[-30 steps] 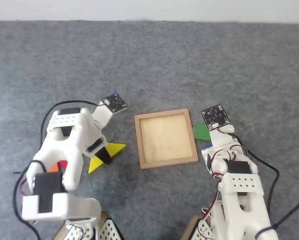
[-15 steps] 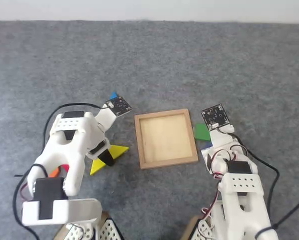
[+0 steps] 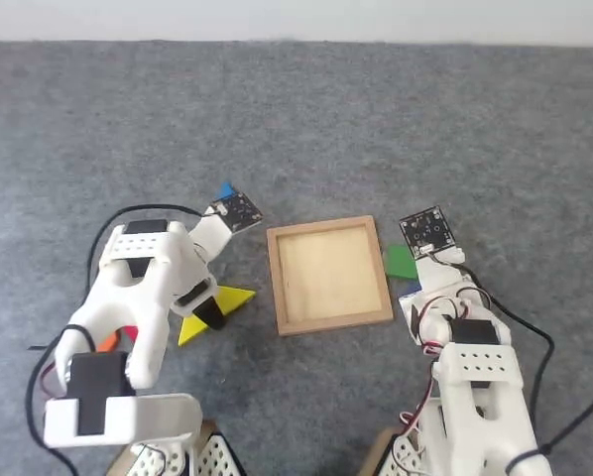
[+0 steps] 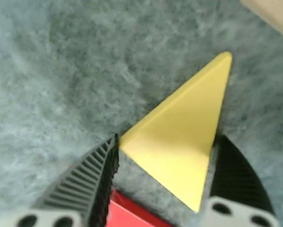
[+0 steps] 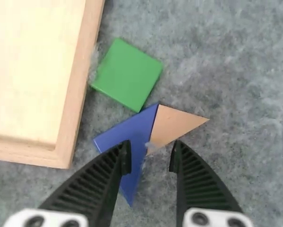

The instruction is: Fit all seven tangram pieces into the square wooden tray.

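Note:
The square wooden tray (image 3: pixel 281 280) lies between the arms with nothing in it. The yellow triangle (image 4: pixel 184 137) lies flat on the grey mat to the tray's left, also in the high view (image 3: pixel 229 299). My left gripper (image 4: pixel 165 151) is open around it, with a finger on each side. To the tray's right lie a green square (image 5: pixel 126 74), a blue piece (image 5: pixel 129 137) and a tan triangle (image 5: pixel 172 124). Low over where the blue and tan pieces meet, my right gripper (image 5: pixel 148 153) stands open. The tray's rim (image 5: pixel 80 90) lies close beside them.
A small blue piece (image 3: pixel 225 188) lies on the mat beyond the left arm. A red piece (image 4: pixel 132 213) sits under the left gripper's base, and an orange and red bit (image 3: pixel 118 335) peeks out beside that arm. Bare mat stretches behind the tray.
The left arm shifted slightly toward the tray between the two earlier frames, and the yellow triangle slid a little with it. Since then nothing has moved. The right arm kept still.

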